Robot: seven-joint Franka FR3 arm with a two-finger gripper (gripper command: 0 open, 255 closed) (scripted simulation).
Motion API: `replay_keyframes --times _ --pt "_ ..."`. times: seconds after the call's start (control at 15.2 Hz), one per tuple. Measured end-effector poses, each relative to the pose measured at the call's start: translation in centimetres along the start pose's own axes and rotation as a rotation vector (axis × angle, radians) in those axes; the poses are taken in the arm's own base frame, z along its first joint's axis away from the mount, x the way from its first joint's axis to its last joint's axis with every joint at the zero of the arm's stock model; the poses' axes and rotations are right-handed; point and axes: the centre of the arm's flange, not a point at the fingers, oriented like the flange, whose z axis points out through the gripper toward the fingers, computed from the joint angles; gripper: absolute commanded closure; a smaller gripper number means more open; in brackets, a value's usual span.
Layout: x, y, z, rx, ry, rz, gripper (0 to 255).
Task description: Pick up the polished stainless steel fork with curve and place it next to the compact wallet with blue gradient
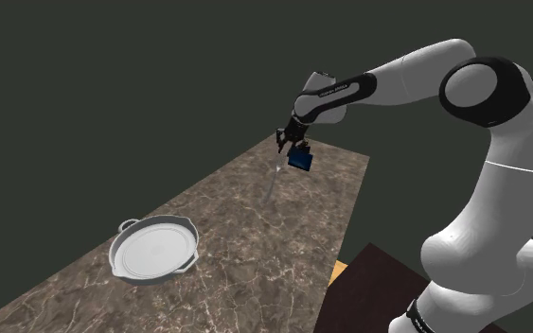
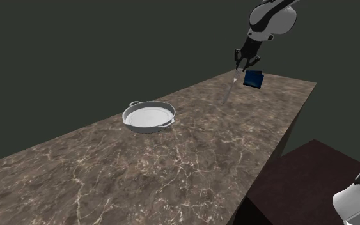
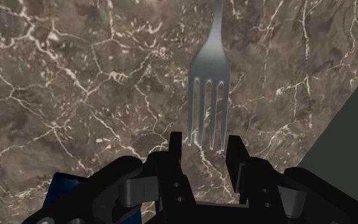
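We are holding the gripper open above the table, near its far end. The two black fingers are standing apart and clasping nothing.

Just past the fingertips in the wrist view, the fork is lying flat on the table. Its tines are pointing back toward the gripper and the tine tips are showing in the gap between the fingers. Its handle is running straight away from us, so the long axis is crossing the line between the fingers at a right angle. We are judging that closing here would squeeze the fork across its width. Since we are over the tines, sliding along the axis toward the neck or handle may give a surer hold.

In the shoulder view the fork is stretching from under the gripper toward the near end of the table. The blue wallet is sitting just beside the fork's tine end, close to the gripper. The pan is resting well apart, farther down the table.
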Motion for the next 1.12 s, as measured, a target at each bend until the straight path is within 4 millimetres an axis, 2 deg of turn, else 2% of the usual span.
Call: replay_keyframes --times 1.12 --pt "-1.6 2.4 8.6 -0.001 -0.003 -0.001 255"
